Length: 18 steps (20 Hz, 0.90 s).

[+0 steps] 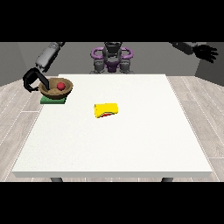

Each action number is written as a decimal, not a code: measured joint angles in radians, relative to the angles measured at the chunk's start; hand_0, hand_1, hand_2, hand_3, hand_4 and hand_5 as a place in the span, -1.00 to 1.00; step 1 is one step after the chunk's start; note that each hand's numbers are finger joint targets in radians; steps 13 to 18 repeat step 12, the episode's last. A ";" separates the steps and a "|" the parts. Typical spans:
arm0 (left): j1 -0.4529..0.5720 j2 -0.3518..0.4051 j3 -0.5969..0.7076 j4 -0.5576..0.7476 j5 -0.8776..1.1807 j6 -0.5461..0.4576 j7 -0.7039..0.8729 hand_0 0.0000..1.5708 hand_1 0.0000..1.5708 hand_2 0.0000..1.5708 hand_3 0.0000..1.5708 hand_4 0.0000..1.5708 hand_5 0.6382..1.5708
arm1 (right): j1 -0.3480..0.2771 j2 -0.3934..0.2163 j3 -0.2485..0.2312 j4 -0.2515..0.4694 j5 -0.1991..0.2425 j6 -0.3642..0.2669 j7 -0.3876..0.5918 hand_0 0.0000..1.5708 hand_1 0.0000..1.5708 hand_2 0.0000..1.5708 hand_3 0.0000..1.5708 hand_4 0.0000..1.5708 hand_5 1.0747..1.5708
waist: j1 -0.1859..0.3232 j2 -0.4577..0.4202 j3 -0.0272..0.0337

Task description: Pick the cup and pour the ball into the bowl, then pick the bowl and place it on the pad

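While the bowl (55,88) rests on the pad (54,100), one hand's (33,80) fingers curl around it.

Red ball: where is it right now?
In the front view the red ball lies inside the brown bowl, which sits on the green pad at the table's far corner, view's left, beside the hand.

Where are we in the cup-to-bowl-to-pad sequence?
Looks nearly finished. Done: the red ball sits inside the brown wooden bowl, and the yellow cup lies on its side mid-table. The bowl rests on the green square pad. In hand: the black hand at the view's left is at the bowl's rim, fingers curled at it. Left: letting go and pulling away. The hand at the view's right hangs off the table, fingers spread.
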 measured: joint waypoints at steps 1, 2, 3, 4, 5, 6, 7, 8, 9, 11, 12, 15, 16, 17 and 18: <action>-0.001 -0.002 -0.001 0.003 -0.001 0.003 -0.003 -1.00 -1.00 -1.00 -1.00 0.50 0.96 | -0.005 0.009 0.002 0.006 0.000 -0.001 -0.003 -1.00 -1.00 -0.46 -0.17 -1.00 0.55 | -0.001 0.003 -0.0003; 0.004 -0.003 -0.004 0.004 -0.002 -0.001 -0.004 -1.00 -1.00 -1.00 -1.00 0.50 0.95 | -0.006 0.012 0.005 0.012 0.000 0.006 -0.002 -1.00 -1.00 -0.54 -0.43 -1.00 0.36 | 0.001 -0.003 -0.0002; 0.013 -0.009 -0.007 -0.003 -0.004 0.002 0.002 -1.00 -1.00 -1.00 -1.00 0.50 0.96 | -0.005 0.008 0.002 0.022 -0.005 0.020 -0.001 -1.00 -1.00 -0.77 -0.85 -1.00 0.28 | 0.000 -0.013 0.0000; 0.019 -0.007 -0.010 -0.004 -0.005 0.000 0.006 -1.00 -1.00 -1.00 -1.00 0.48 0.95 | -0.008 0.009 0.003 0.027 -0.005 0.021 0.002 -1.00 -1.00 -0.82 -0.88 -1.00 0.19 | 0.003 -0.022 -0.0001; 0.020 -0.014 -0.017 -0.010 -0.010 0.008 0.014 -1.00 -1.00 -1.00 -1.00 0.37 0.99 | -0.014 0.003 0.006 0.030 -0.005 0.031 0.015 -1.00 -1.00 -1.00 -0.85 -1.00 0.19 | -0.001 -0.034 0.0001; 0.014 -0.022 -0.031 -0.029 -0.009 0.011 0.034 -1.00 -1.00 -1.00 -1.00 0.28 1.00 | -0.026 -0.008 0.005 0.040 -0.005 0.037 0.024 -1.00 -1.00 -1.00 -1.00 -1.00 0.15 | 0.002 -0.039 0.0003; 0.009 -0.038 -0.051 -0.066 -0.009 0.022 0.071 -1.00 -1.00 -1.00 -1.00 0.15 0.97 | -0.026 -0.008 0.007 0.055 0.000 0.035 0.026 -1.00 -1.00 -1.00 -1.00 -1.00 0.15 | 0.008 -0.058 0.0003; 0.004 -0.063 -0.077 -0.094 -0.013 0.036 0.103 -1.00 -1.00 -1.00 -1.00 0.15 0.97 | -0.031 -0.007 0.018 0.061 0.009 0.038 0.042 -1.00 -1.00 -1.00 -1.00 -1.00 0.13 | 0.006 -0.088 0.0009; 0.008 -0.091 -0.103 -0.125 -0.017 0.048 0.130 -1.00 -1.00 -1.00 -1.00 0.15 0.97 | -0.032 -0.019 0.022 0.071 0.014 0.049 0.057 -1.00 -1.00 -1.00 -1.00 -1.00 0.13 | 0.011 -0.116 0.0013; 0.009 -0.134 -0.143 -0.147 -0.034 0.079 0.172 -1.00 -1.00 -1.00 -1.00 0.15 0.97 | -0.055 -0.023 0.040 0.062 0.022 0.069 0.094 -1.00 -1.00 -1.00 -1.00 -0.47 0.24 | 0.001 -0.173 0.0008; 0.025 -0.151 -0.158 -0.146 -0.044 0.091 0.189 -1.00 -1.00 -1.00 -1.00 0.15 0.97 | -0.057 -0.016 0.050 0.052 0.022 0.089 0.106 -1.00 -1.00 -1.00 -1.00 -0.39 0.45 | -0.009 -0.220 0.0001; 0.025 -0.151 -0.158 -0.146 -0.044 0.091 0.189 -1.00 -1.00 -1.00 -1.00 0.15 0.97 | -0.057 -0.016 0.050 0.052 0.022 0.089 0.106 -1.00 -1.00 -1.00 -1.00 -0.39 0.45 | -0.009 -0.220 0.0001; 0.025 -0.151 -0.158 -0.146 -0.044 0.091 0.189 -1.00 -1.00 -1.00 -1.00 0.15 0.97 | -0.057 -0.016 0.050 0.052 0.022 0.089 0.106 -1.00 -1.00 -1.00 -1.00 -0.39 0.45 | -0.009 -0.220 0.0001; 0.025 -0.151 -0.158 -0.146 -0.044 0.091 0.189 -1.00 -1.00 -1.00 -1.00 0.15 0.97 | -0.057 -0.016 0.050 0.052 0.022 0.089 0.106 -1.00 -1.00 -1.00 -1.00 -0.39 0.45 | -0.009 -0.220 0.0001; 0.025 -0.151 -0.158 -0.146 -0.044 0.091 0.189 -1.00 -1.00 -1.00 -1.00 0.15 0.97 | -0.057 -0.016 0.050 0.052 0.022 0.089 0.106 -1.00 -1.00 -1.00 -1.00 -0.39 0.45 | -0.009 -0.220 0.0001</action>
